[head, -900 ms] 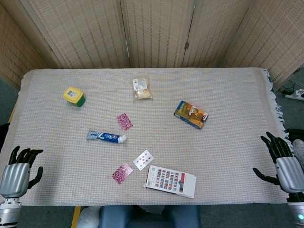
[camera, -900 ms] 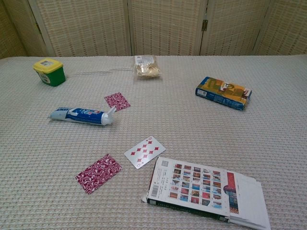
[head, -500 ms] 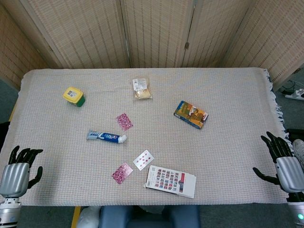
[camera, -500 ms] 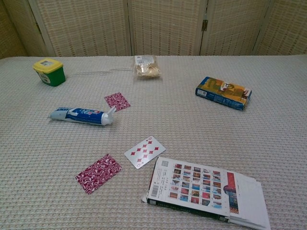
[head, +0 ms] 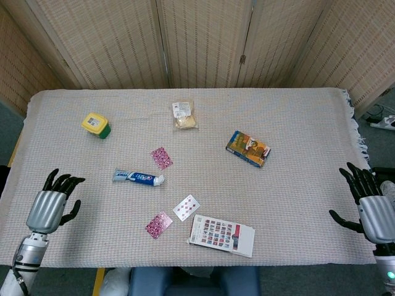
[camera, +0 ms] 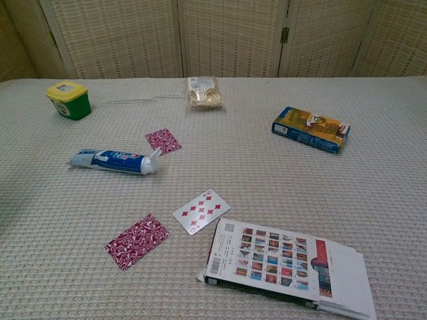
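My left hand (head: 50,206) hovers over the table's front left part, fingers spread, holding nothing; the toothpaste tube (head: 138,177) (camera: 114,161) is the nearest thing, off to its right. My right hand (head: 368,207) is at the table's right edge, fingers apart and empty. Neither hand shows in the chest view. A face-up playing card (head: 186,207) (camera: 201,211) lies between two face-down red-backed cards (head: 158,224) (head: 162,158). A flat printed booklet pack (head: 221,235) (camera: 287,268) lies near the front edge.
A yellow-lidded green tub (head: 96,125) (camera: 69,99) stands at the back left. A clear snack bag (head: 184,115) (camera: 203,93) lies at the back middle and a colourful box (head: 248,148) (camera: 311,129) at the right. A woven cloth (head: 296,123) covers the table; folding screens stand behind.
My left hand has moved up and to the right, from the front left corner onto the table area. The right hand has barely shifted. The objects have not moved.
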Tool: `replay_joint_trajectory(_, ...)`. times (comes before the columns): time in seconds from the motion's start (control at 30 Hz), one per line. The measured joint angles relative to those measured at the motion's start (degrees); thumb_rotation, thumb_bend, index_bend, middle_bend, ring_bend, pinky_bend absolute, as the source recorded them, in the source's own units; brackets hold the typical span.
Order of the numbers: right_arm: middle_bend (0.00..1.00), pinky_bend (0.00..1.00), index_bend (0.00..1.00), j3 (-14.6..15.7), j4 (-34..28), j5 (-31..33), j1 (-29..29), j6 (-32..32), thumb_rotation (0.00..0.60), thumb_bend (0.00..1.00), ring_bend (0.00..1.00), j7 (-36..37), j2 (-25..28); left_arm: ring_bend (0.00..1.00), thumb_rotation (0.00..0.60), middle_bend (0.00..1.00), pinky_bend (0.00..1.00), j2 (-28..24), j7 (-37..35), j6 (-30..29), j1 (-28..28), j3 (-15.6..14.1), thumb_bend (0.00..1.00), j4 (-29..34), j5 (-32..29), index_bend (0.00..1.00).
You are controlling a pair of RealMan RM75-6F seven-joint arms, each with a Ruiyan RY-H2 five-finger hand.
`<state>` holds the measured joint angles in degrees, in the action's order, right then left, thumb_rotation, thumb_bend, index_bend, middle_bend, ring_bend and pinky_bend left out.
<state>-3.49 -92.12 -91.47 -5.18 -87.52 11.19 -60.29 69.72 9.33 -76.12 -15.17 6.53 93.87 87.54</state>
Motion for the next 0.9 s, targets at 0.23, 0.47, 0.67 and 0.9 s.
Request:
replay_joint_trajectory(0.23, 0.0, 0.0, 0.0, -0.33, -2.31, -0.58, -1.08, 0.94, 0.6, 0.27, 0.0, -1.57, 1.45, 0.19, 0.6, 0.29, 0.05, 4.66, 0.33, 9.64, -8.52, 2.34, 0.53, -2.25, -1.51, 0.25)
replay_joint_trajectory(0.47, 0.0, 0.0, 0.0, -0.13, -2.02, 0.05, -0.87, 1.01, 0.6, 0.27, 0.0, -0.84, 1.55, 0.19, 0.6, 0.28, 0.05, 10.0, 3.21, 17.16, -14.59, 3.95, 0.42, -6.43, -6.07, 0.27)
replay_joint_trajectory(0.67, 0.0, 0.0, 0.0, -0.06, -1.18, 0.66, -0.57, 0.82, 0.6, 0.27, 0.0, 0.21, 1.38, 0.2, 0.6, 0.28, 0.05, 14.78, 7.55, 22.77, -19.02, 5.04, 0.32, -12.15, -12.67, 0.28)
replay_joint_trajectory(0.9, 0.0, 0.0, 0.0, -0.03, -0.52, 0.99, -0.74, 1.31, 0.6, 0.27, 0.0, 0.83, 1.03, 0.25, 0.6, 0.31, 0.08, 20.07, 10.56, 24.83, -21.94, 5.31, 0.29, -18.96, -17.59, 0.33)
